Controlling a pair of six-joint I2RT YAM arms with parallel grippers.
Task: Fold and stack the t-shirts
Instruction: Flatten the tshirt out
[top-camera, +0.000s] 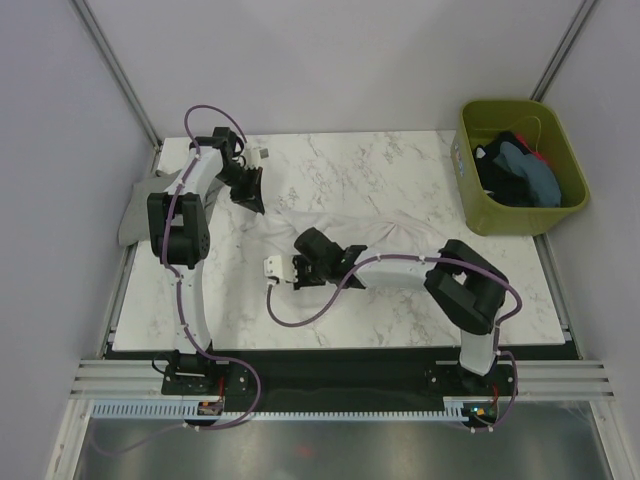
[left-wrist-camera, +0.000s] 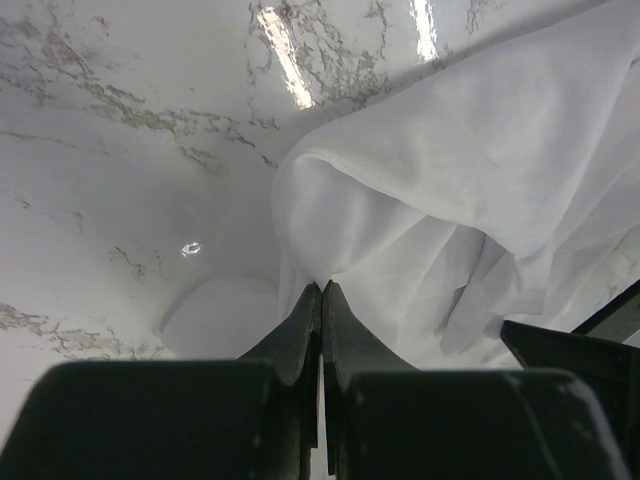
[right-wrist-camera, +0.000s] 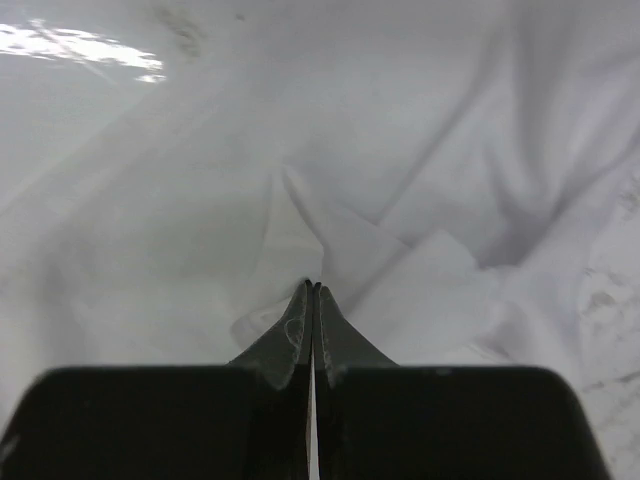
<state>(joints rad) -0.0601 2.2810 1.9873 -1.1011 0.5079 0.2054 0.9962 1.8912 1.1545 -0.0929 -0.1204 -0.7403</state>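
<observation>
Only the top view shows the whole scene. One white t-shirt (top-camera: 345, 222) lies spread on the marble table (top-camera: 400, 170). One grey t-shirt (top-camera: 135, 222) hangs over the table's left edge. One olive-green bin (top-camera: 475, 205) at the far right holds dark and blue-teal t-shirts (top-camera: 520, 172); how many they are I cannot tell. The left gripper (top-camera: 250, 198) and the right gripper (top-camera: 316, 243) are both down at the white t-shirt.

The left wrist view shows the left fingers (left-wrist-camera: 300, 330) pressed together, pinching an edge of the white cloth, which hangs from their tips.

In the right wrist view the right fingers (right-wrist-camera: 330, 335) are also fully closed, with a small ridge of the same shirt between their tips.
</observation>
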